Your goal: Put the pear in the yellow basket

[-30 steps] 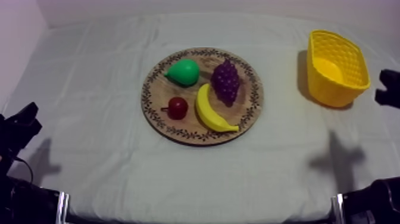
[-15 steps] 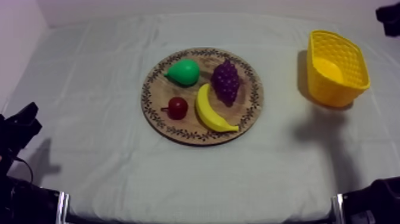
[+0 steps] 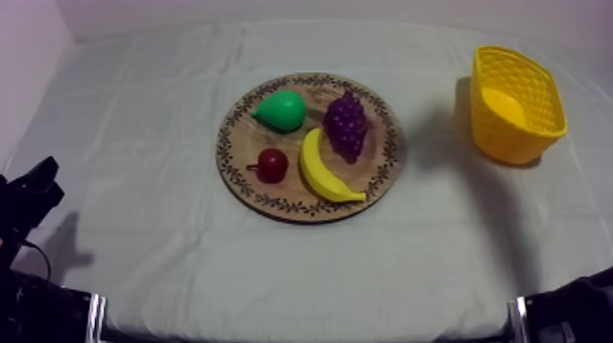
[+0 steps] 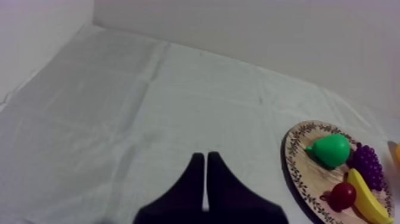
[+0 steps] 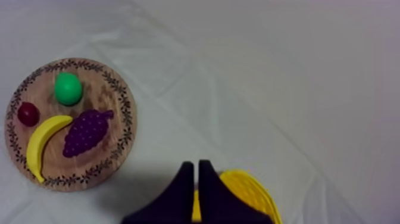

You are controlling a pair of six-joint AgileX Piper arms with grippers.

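In the upper middle of the frame your pear (image 3: pixel 281 110) is sitting on the wooden board (image 3: pixel 285 193); your left gripper (image 4: pixel 205 158) and right gripper (image 5: pixel 196 165) are lying fully closed, empty.

One each: board (image 3: pixel 239 137), basket (image 3: pixel 511 141), pear (image 3: pixel 281 110), banana (image 3: pixel 327 169), grape bunch (image 3: pixel 347 125), small red fruit (image 3: pixel 272 164)

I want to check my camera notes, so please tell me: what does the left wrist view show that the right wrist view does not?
The left wrist view adds the left end effector, fingers together over bare cloth, and the wall beyond it; a yellow sliver past the bunch of grapes is too little to identify. The right wrist view adds the right end effector, fingers together above the yellow basket. Both share the round wooden board with the pear, bunch of grapes, banana and small red fruit.
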